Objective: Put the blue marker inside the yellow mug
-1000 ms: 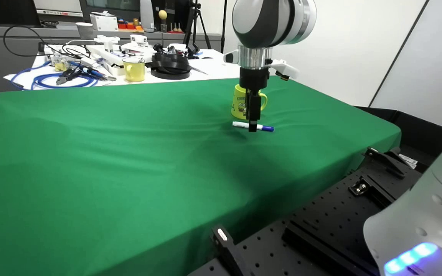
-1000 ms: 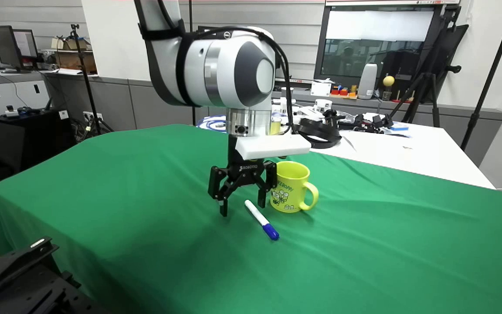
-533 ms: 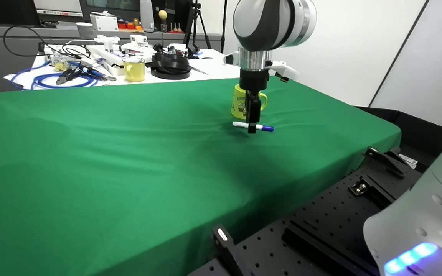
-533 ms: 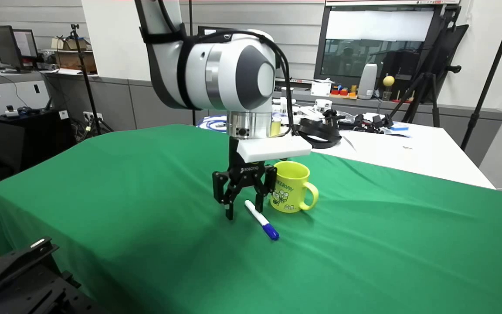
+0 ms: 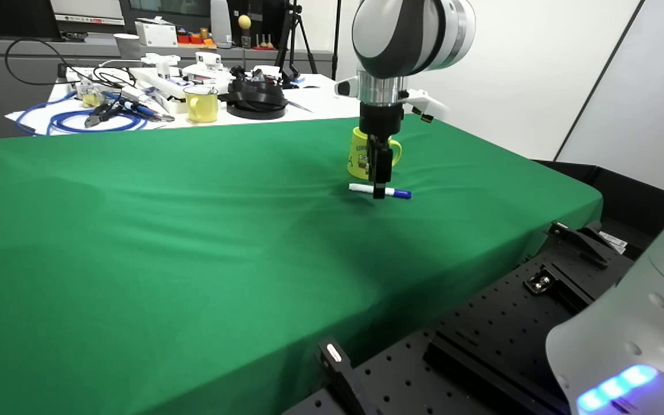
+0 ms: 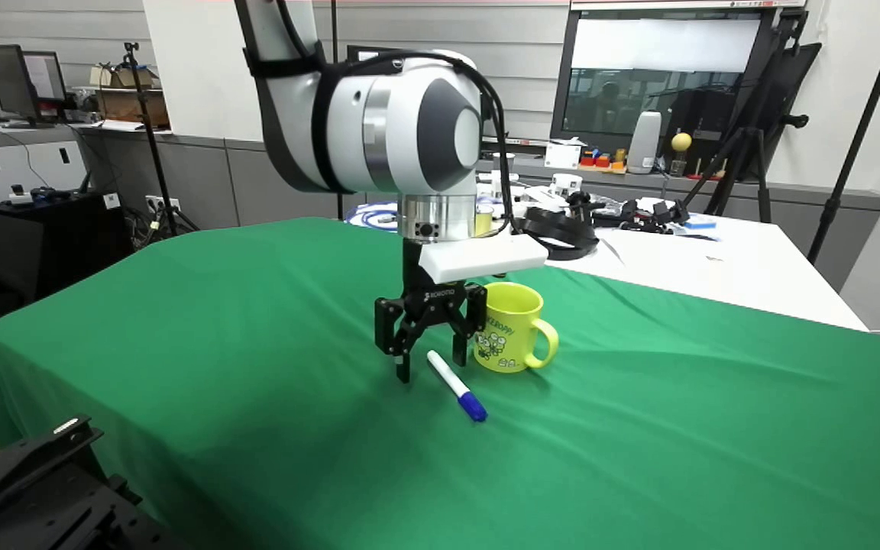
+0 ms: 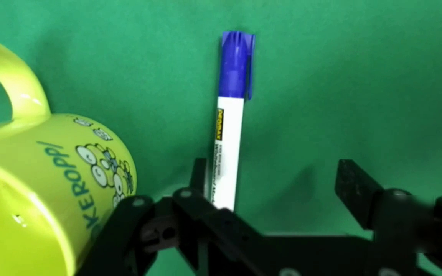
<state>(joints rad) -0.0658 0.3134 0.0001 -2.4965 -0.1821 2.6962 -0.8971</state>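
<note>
The blue marker (image 7: pixel 228 122), white with a blue cap, lies on the green cloth; it shows in both exterior views (image 5: pixel 361 188) (image 6: pixel 451 380). My gripper (image 7: pixel 274 172) is open and low over the marker's white end, which sits between the fingers in the wrist view, close beside the left finger; I cannot tell if they touch. The near end of the marker is hidden by the gripper there. The gripper also shows in both exterior views (image 5: pixel 379 191) (image 6: pixel 431 368). The yellow mug (image 7: pixel 71 153) stands upright beside the gripper, handle outward, also in both exterior views (image 5: pixel 358 154) (image 6: pixel 512 336).
The green cloth (image 5: pixel 165 259) covers the table. Behind it a white table (image 6: pixel 684 263) holds cables, tools, black straps (image 5: pixel 256 101) and a paler yellow cup (image 5: pixel 202 105). The black robot mount (image 5: pixel 482 334) lies along the near edge.
My gripper dipped slightly, its fingers drew a little closer together, then it rose a little. The marker has shifted very slightly. The mug has not moved.
</note>
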